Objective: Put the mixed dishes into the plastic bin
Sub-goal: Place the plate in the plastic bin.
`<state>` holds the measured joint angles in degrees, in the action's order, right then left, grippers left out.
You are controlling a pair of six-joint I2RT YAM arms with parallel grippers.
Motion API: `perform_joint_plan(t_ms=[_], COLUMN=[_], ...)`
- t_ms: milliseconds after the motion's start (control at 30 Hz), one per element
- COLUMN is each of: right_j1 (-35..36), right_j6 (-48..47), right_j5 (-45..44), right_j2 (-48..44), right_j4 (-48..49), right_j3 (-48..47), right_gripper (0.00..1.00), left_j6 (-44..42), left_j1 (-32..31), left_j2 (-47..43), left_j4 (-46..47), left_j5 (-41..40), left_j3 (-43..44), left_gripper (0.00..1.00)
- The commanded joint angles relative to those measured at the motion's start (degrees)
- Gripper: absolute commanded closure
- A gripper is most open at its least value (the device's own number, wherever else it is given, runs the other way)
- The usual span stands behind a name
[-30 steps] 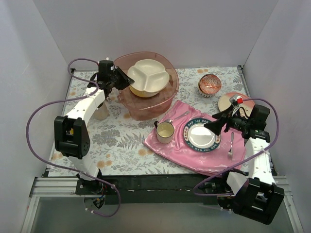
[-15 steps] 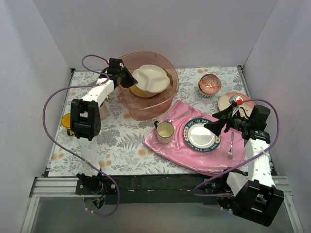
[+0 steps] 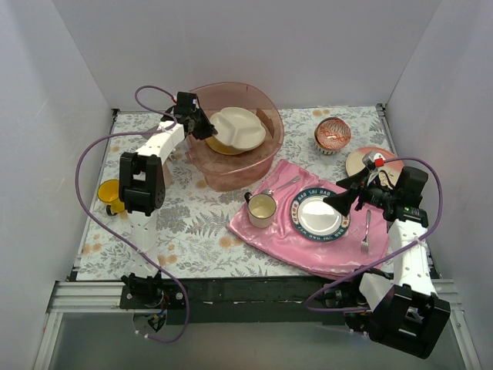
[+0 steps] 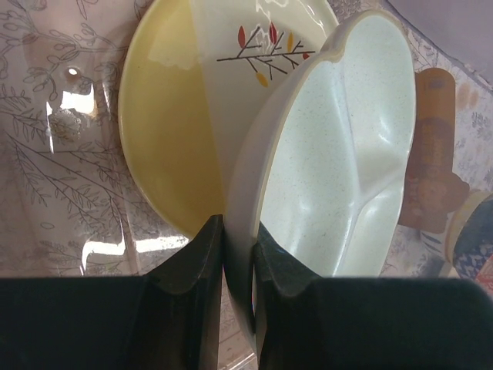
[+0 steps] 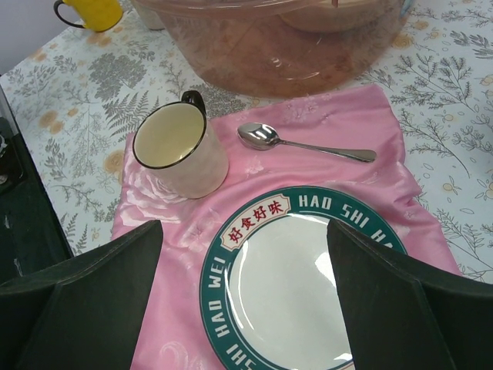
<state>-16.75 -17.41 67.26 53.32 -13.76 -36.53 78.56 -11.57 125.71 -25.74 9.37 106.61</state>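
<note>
My left gripper (image 3: 202, 127) (image 4: 239, 254) is shut on the rim of the cream divided plate (image 3: 240, 126) (image 4: 339, 154), holding it tilted inside the plastic bin (image 3: 266, 158). A yellowish plate (image 4: 162, 139) with a leaf pattern lies on the bin's floor under it. A red-patterned bowl (image 3: 333, 135) and a peach plate (image 3: 360, 163) stand at the back right. The yellow mug (image 3: 108, 193) (image 5: 92, 11) sits at the left edge. My right gripper (image 3: 333, 202) (image 5: 246, 308) hovers open above the lettered dark-rimmed plate (image 5: 300, 277), holding nothing.
A pink cloth (image 3: 269, 235) carries the lettered plate (image 3: 320, 216), a cream cup (image 3: 261, 208) (image 5: 179, 150), a spoon (image 5: 304, 142) and a fork (image 3: 367, 231). White walls close in the left, back and right sides.
The left arm has folded back and reached further over the bin, lowering the divided plate inside it. The yellow mug at the left has come into view. The right arm has stayed still.
</note>
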Motion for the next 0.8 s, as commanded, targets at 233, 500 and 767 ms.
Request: perform_joint_plan(t_ms=[233,500,767], right_j1=[-0.21,-0.12,-0.21], right_j6=[-1.31,-1.49,-1.66], right_j5=[0.59,0.67,0.59], right_j2=[0.56,0.73,0.82], right_j4=[-1.09,-1.36,-1.53], right_j3=[-1.52,-1.70,-1.79], right_gripper=[0.05,0.05,0.05], left_j6=[1.94,2.03,2.03], left_j1=[0.76,1.11,1.03], left_j2=[-0.64,0.85,2.17], left_j4=[7.98,8.07,7.81], left_j5=[2.94,1.80,0.30], left_j3=[7.65,8.44,8.53], left_gripper=[1.00,1.00,0.96])
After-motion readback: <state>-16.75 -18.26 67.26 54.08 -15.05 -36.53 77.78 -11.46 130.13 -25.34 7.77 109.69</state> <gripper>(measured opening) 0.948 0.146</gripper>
